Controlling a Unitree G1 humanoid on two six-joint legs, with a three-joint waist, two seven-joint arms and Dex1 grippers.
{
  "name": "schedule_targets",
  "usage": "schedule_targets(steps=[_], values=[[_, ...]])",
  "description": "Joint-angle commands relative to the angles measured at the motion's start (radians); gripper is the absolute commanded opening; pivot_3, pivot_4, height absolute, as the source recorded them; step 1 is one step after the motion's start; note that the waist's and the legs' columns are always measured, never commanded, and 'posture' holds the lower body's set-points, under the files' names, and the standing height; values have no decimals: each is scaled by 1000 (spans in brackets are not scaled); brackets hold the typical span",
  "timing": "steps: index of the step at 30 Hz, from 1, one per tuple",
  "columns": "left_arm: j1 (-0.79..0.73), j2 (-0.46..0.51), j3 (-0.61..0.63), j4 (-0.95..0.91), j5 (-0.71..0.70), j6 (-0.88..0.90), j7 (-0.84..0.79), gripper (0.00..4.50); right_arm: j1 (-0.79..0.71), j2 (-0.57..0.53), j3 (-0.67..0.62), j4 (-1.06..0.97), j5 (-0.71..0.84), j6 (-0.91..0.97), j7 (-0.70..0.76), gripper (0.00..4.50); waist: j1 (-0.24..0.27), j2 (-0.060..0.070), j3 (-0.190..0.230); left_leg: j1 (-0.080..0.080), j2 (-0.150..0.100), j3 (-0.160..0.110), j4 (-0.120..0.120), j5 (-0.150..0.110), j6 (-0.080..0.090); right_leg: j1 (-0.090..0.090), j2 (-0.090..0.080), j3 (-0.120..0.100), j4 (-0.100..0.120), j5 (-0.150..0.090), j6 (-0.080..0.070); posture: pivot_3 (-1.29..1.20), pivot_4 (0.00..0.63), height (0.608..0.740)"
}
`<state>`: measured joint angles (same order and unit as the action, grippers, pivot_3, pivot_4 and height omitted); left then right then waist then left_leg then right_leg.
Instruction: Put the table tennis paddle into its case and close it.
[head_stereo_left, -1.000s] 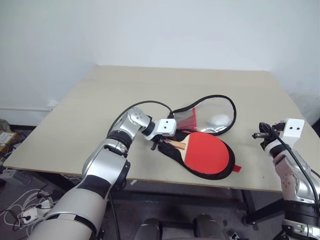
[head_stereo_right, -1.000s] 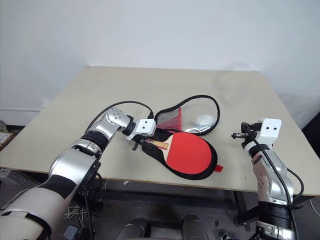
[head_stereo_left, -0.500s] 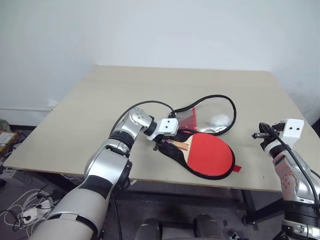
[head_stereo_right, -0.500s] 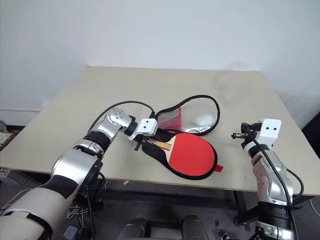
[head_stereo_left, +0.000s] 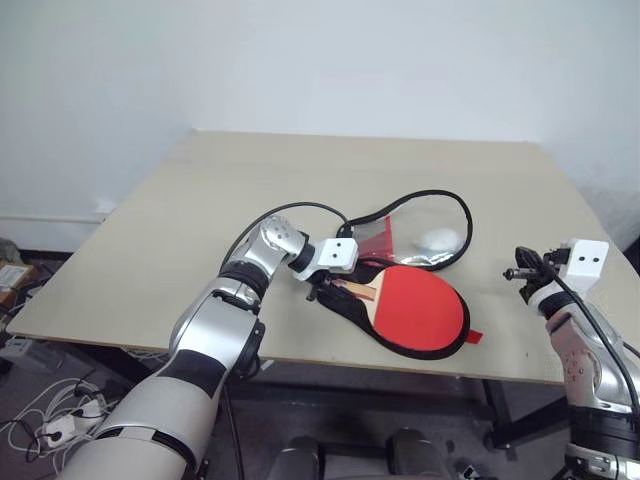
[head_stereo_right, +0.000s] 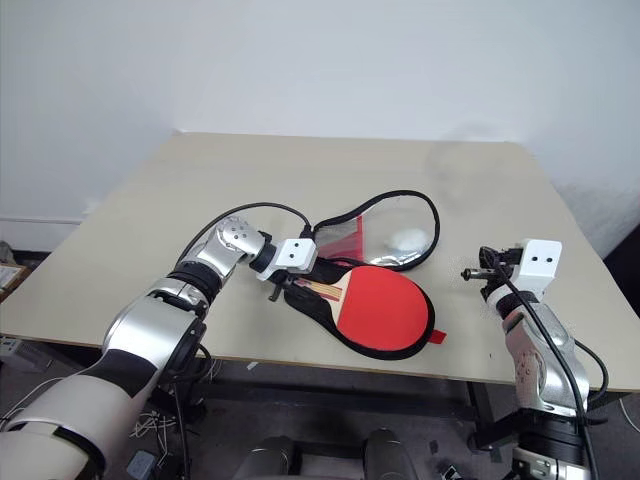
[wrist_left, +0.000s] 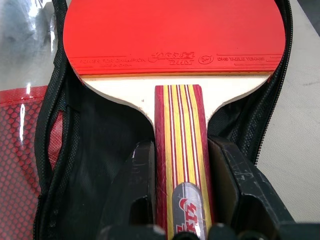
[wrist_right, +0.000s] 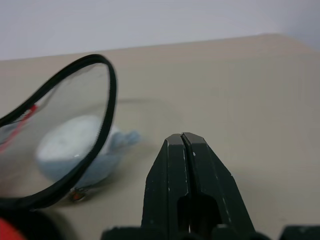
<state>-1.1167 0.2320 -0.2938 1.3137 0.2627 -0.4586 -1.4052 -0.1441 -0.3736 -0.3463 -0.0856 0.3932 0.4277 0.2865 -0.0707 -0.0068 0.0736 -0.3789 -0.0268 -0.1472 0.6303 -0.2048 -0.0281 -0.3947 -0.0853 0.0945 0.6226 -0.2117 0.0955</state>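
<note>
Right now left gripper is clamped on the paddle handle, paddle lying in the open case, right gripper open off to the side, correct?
One error: the right gripper is shut, fingers pressed together in the right wrist view. The left gripper does clamp the paddle handle, paddle lying in the open case.

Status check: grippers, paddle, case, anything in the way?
Left gripper shut on paddle handle. Right gripper shut, empty, off to the side. Paddle lying in case, lid open. Nothing in the way.
</note>
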Motion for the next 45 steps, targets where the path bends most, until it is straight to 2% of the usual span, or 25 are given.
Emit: schedule_targets(steps=[1,13,24,35,37,41,45], values=[[-43,-2,9,-4,5,1,19,1091,-10,-37,-19,-58,28,10,30,0,0,0,0,0,0,0,0,0,0,0,0,0,0,0,0,0,0,740],[-49,-8,9,4,20,15,32,1091,101,-250,-24,-115,215,154,401,0,1,-1,0,0,0,0,2,0,0,2,0,0,0,0,0,0,0,740],[-55,-11,9,10,25,46,38,1091,101,-333,-20,-128,322,243,555,0,2,-3,2,-1,0,0,6,0,0,2,0,-1,0,-1,-1,0,0,740],[-57,-11,9,12,39,57,41,1091,115,-340,-10,-126,309,243,580,0,2,-5,3,-1,0,0,7,0,0,2,0,-1,0,0,0,0,0,740],[-58,-11,9,12,41,59,42,1817,115,-340,-9,-128,309,243,579,0,2,-6,3,-1,0,0,7,0,0,2,0,-1,0,0,0,0,0,740],[-60,-13,9,14,40,64,46,2752,118,-340,-9,-131,310,243,580,0,2,-6,3,-1,0,0,7,0,-1,2,0,-1,0,0,0,0,0,740],[-63,-18,14,15,37,70,56,3952,123,-338,-10,-136,311,244,577,0,2,-6,3,-1,0,0,7,-1,-1,2,0,-1,0,0,1,0,0,740]])
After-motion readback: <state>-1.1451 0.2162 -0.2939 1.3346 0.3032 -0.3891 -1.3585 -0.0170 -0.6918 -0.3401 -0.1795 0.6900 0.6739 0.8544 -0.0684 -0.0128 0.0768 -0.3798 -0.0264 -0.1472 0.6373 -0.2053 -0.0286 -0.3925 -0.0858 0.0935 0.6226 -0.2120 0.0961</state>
